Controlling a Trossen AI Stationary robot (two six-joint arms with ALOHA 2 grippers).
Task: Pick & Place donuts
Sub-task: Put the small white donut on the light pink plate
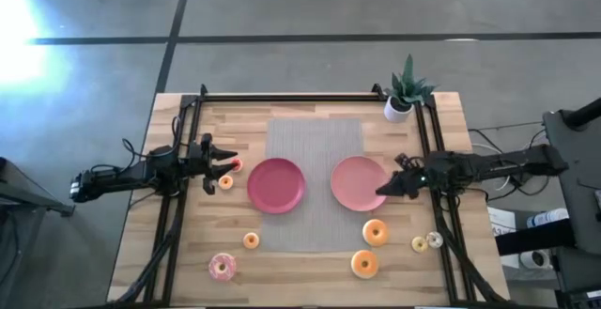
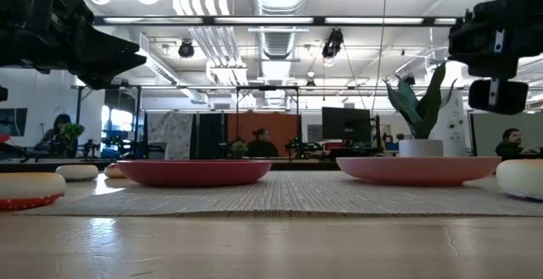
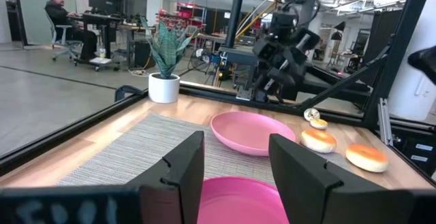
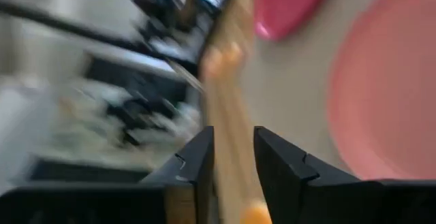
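Note:
Several small ring donuts lie on the wooden table. A red one (image 1: 236, 165) and a small orange one (image 1: 225, 182) lie just beside my left gripper (image 1: 223, 166), left of the darker pink plate (image 1: 276, 185). Near the front edge lie a pink-iced one (image 1: 223, 268), a small orange one (image 1: 251, 240), two larger orange ones (image 1: 376, 232) (image 1: 364, 264) and two tiny ones (image 1: 420, 244) (image 1: 434, 240). My left gripper (image 3: 235, 163) is open and empty, above the table. My right gripper (image 1: 383, 189) hangs over the near right rim of the lighter pink plate (image 1: 358, 182), open (image 4: 233, 163) and empty.
Both plates rest on a grey woven mat (image 1: 315, 140). A potted plant (image 1: 404, 91) stands at the far right corner. Black frame rails (image 1: 310, 97) run along the far edge and both sides. People sit at desks in the room beyond (image 3: 65, 20).

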